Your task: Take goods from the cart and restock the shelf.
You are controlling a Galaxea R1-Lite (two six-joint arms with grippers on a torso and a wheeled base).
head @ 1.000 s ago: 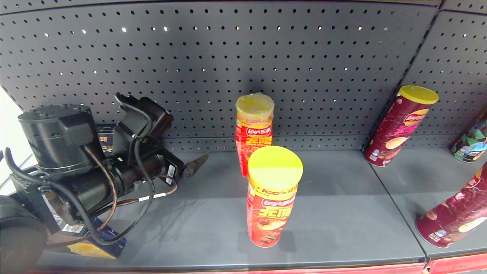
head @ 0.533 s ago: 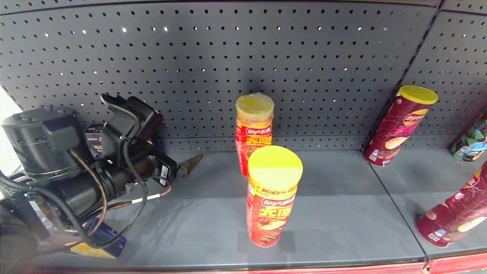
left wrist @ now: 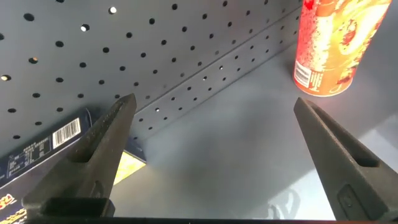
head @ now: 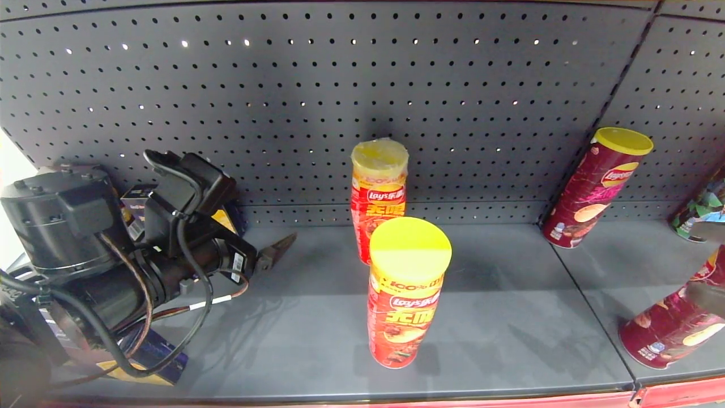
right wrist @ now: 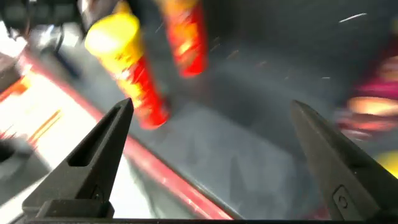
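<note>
Holding the left gripper at the shelf (head: 510, 317) and swinging the right gripper in toward it, jaws spread empty, clear of the red cans (head: 405, 306), probably to avoid toppling them.

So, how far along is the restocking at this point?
Done: a front red can and a back red can stand upright on the shelf. In hand: nothing; the left gripper and right gripper are both open and empty. Left: plenty of bare shelf to fill.
</note>
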